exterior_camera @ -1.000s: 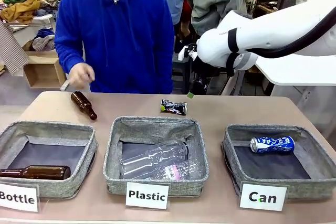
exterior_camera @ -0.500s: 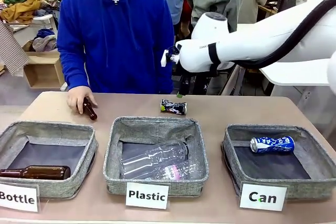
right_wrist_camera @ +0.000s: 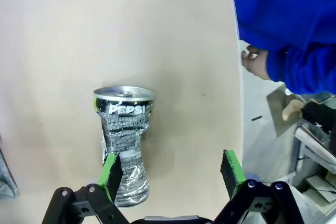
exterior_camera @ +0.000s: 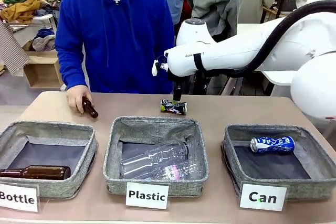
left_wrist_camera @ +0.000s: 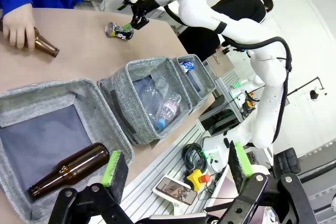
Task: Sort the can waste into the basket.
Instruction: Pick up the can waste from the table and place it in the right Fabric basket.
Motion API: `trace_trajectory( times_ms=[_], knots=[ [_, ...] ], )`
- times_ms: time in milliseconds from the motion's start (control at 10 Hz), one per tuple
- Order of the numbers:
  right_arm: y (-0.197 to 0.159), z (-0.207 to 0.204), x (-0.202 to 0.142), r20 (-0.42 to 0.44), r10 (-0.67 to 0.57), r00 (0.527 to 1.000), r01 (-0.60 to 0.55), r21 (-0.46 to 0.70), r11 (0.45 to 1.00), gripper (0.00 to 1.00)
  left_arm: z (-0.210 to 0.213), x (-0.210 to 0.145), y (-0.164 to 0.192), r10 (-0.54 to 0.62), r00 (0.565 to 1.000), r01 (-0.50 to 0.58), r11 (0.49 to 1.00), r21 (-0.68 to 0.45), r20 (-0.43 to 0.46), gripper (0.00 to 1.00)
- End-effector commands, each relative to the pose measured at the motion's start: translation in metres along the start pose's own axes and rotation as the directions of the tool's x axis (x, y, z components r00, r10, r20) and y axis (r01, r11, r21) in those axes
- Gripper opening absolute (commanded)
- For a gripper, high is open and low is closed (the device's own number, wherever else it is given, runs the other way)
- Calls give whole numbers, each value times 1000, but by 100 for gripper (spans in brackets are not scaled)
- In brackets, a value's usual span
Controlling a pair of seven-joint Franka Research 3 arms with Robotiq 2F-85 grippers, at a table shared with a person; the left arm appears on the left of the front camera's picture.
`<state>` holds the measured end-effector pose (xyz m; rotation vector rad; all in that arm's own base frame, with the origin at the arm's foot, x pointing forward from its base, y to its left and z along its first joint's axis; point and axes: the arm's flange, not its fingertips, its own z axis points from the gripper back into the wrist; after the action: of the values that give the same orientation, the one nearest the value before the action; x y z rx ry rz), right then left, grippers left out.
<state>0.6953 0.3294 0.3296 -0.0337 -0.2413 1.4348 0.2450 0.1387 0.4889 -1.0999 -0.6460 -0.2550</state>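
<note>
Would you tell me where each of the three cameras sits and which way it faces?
Front view: fixed on the robot's side, facing across the table at the person; the right arm enters from picture right, right gripper just above the black can.
Left wrist view: on the left wrist, looking mostly sideways across the table past the open left gripper, the Bottle bin at lower left.
Right wrist view: on the right wrist, looking straight down past the open right gripper at the black can.
Shared: all three show the black can.
</note>
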Motion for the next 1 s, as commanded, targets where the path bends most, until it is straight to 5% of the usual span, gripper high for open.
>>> trace_trajectory(
  times_ms=[0, 500, 900],
  knots=[
    [-14, -4, 14, 8, -52, 999, 51, 76, 996, 100, -1, 0, -3, 7, 1000, -7, 1000, -5, 14, 100],
    [-15, -14, 11, 4, -95, 995, 94, 125, 988, 100, -1, 0, -3, 7, 1000, -7, 1000, -5, 14, 100],
    [37, 108, -74, 76, -140, 987, 134, 81, 988, 100, -1, 0, -3, 7, 1000, -7, 1000, -5, 14, 100]
  ],
)
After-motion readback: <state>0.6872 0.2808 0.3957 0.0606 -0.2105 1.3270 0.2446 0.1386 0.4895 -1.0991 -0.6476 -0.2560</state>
